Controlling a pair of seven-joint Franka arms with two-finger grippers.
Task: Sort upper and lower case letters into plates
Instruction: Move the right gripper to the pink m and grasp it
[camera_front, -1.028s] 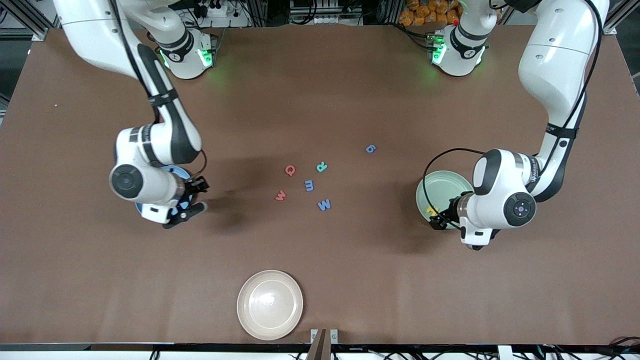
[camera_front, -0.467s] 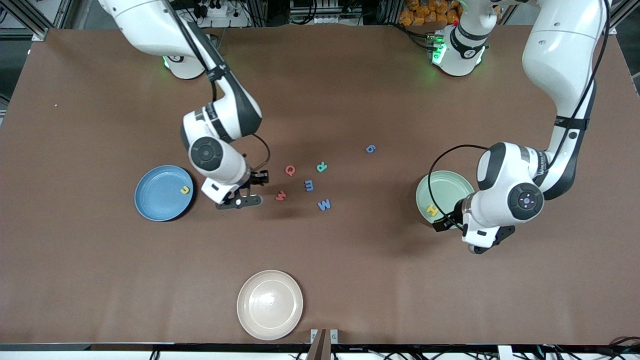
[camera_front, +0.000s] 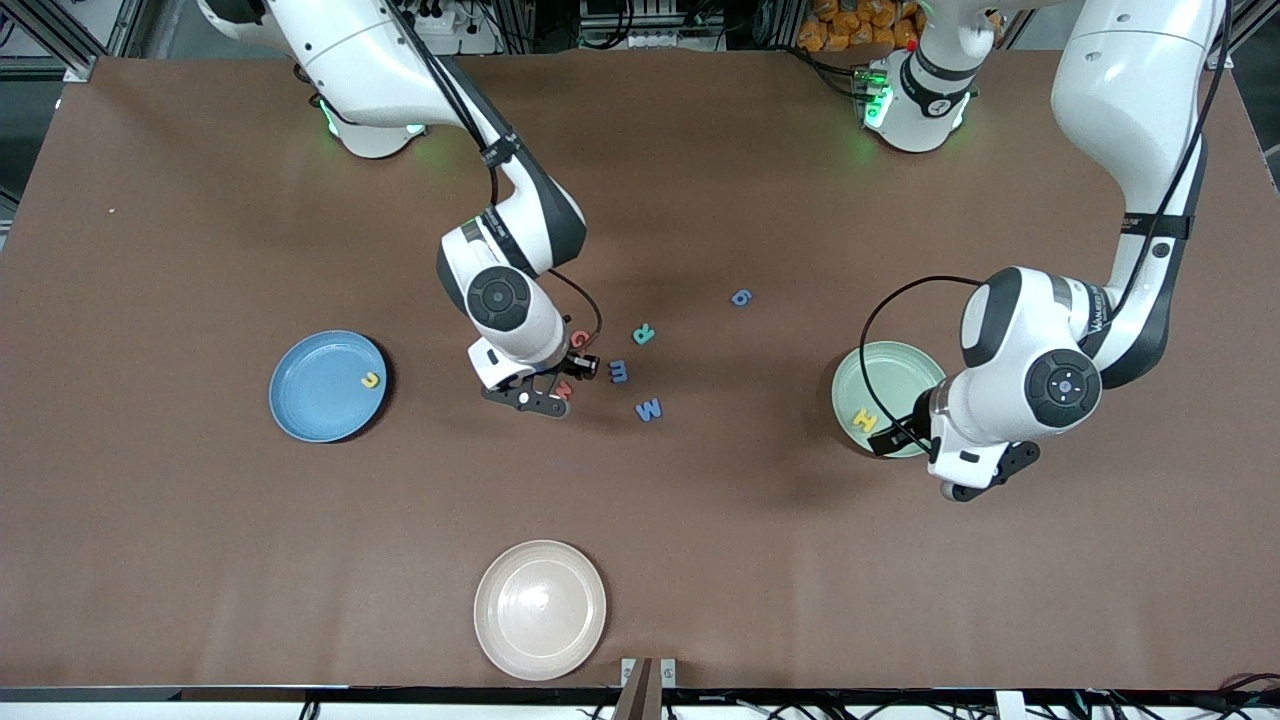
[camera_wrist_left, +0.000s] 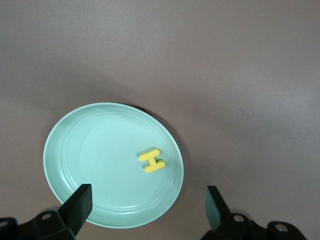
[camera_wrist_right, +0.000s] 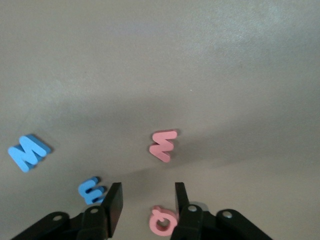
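Observation:
The blue plate holds a yellow u. The pale green plate holds a yellow H; both also show in the left wrist view, the plate and the H. My right gripper is open over the red w and red Q, with nothing between its fingers. Beside them lie the blue m, blue W, teal R and blue g. My left gripper is open and empty over the green plate's edge.
A cream-beige plate lies near the table's edge closest to the front camera. The brown table is bare around it.
My right arm swung from over the blue plate to the letter cluster, leaving the yellow u in that plate. My left gripper drew back a little from the yellow H in the green plate.

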